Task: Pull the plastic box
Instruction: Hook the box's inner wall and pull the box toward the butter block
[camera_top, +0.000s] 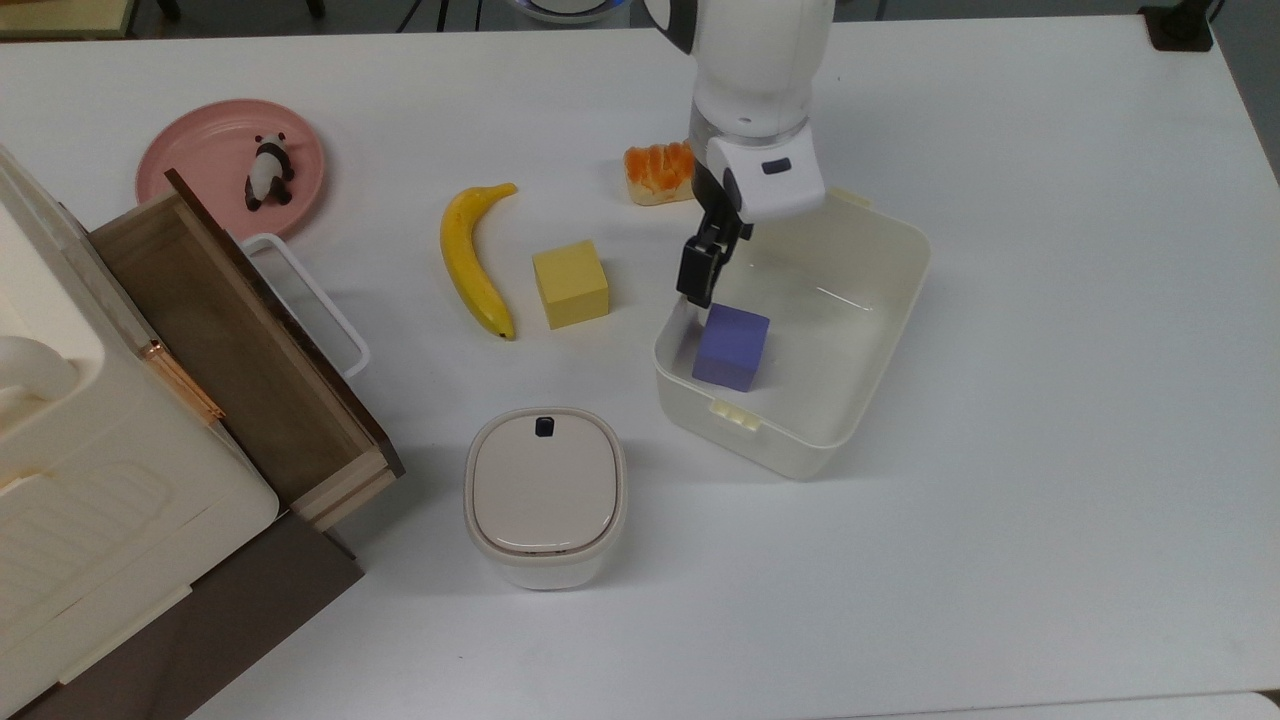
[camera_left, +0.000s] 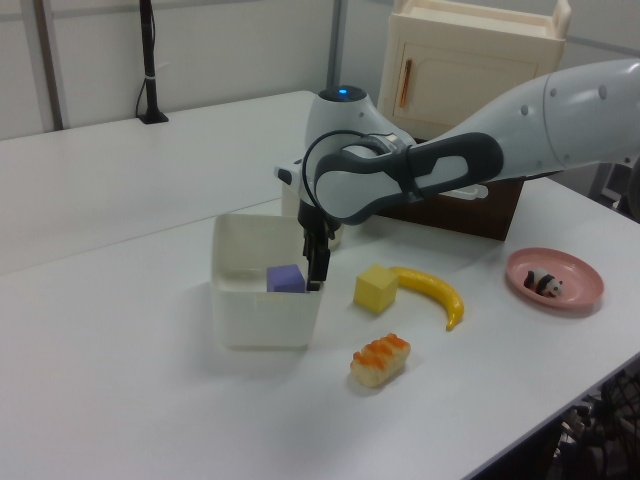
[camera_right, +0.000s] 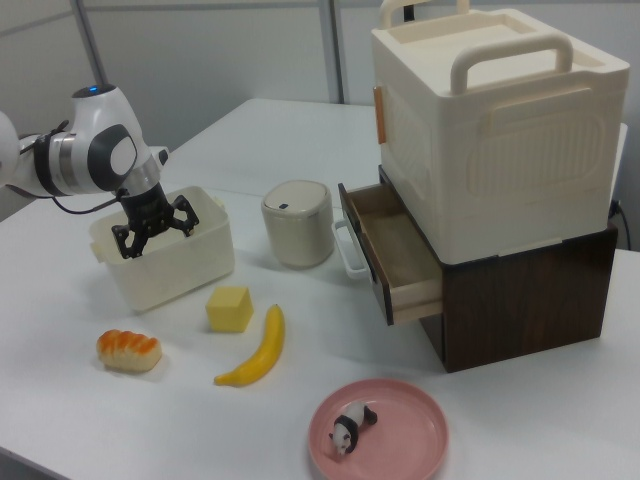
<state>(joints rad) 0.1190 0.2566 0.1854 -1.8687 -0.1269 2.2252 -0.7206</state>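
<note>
Surface (camera_top: 1050, 480): white, fills most of the top view. Stacked storage unit w/ open wooden drawer (camera_top: 240, 345) at the top view's left edge.

Plastic box (camera_top: 875, 345) sits centre-right of the top view, skewed, open top, purple cube (camera_top: 732, 347) inside near its left wall. In the left view it's centre-left; in the right view, left of middle.

My arm (camera_top: 750, 70) comes down from top centre of the top view. End effector (camera_top: 697, 283) is at the box's left wall, fingers spread per the right view, both look inside the rim – pressing on the wall, not clamped as far as I can tell.

Step, imo: mid-pull, hooked on the wall and dragging the box toward the top view's left.

Next: keep both fingers low against the wall, drag flat, no lift or it tips. Watch the yellow cube (camera_top: 570, 284) and bread (camera_top: 655, 172), both near the box's left side; lidded bin (camera_top: 545, 495) further down-left.
</note>
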